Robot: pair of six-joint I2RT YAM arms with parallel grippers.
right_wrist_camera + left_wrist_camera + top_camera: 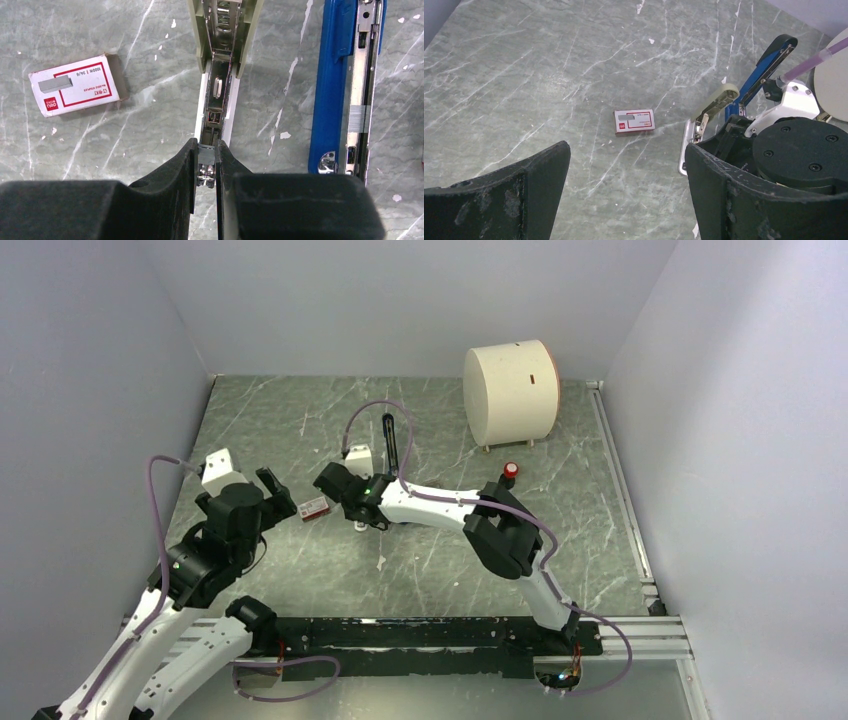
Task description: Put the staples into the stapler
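Right claw [206, 161]: jaws are standing nearly together, pinching a small grey staple strip [206, 152] between the fingertips.
Left claw [626, 150]: jaws are standing wide apart, gripping nothing and hanging over the marbled table [524, 75].
Under the right claw: the near end of a cream stapler [218, 75] is lying directly below the fingertips. Its open metal channel is running straight ahead and its cover is folded back at the far end.
Blue stapler [332, 85]: lying just beside the right claw, on the right in its wrist view. It is parallel to the cream one and apart from it, opened out with the grey magazine facing up and a ribbed grey strip [359, 120] sitting on the rail.
Staple box [75, 85]: lying ahead and left of the right claw, clear of both staplers. It is also lying ahead of the left claw.
Step in hand: probably seating the staples, with the strip sitting at the channel mouth. Cannot tell whether it is touching metal.
Doubt: the right claw is working over the cream channel, not the blue magazine.
Next move calls for: squaring the strip to the rail, legs down, then lowering it flat. Then opening the jaws only slightly so it is not tipping, and backing off before any cover is closing.
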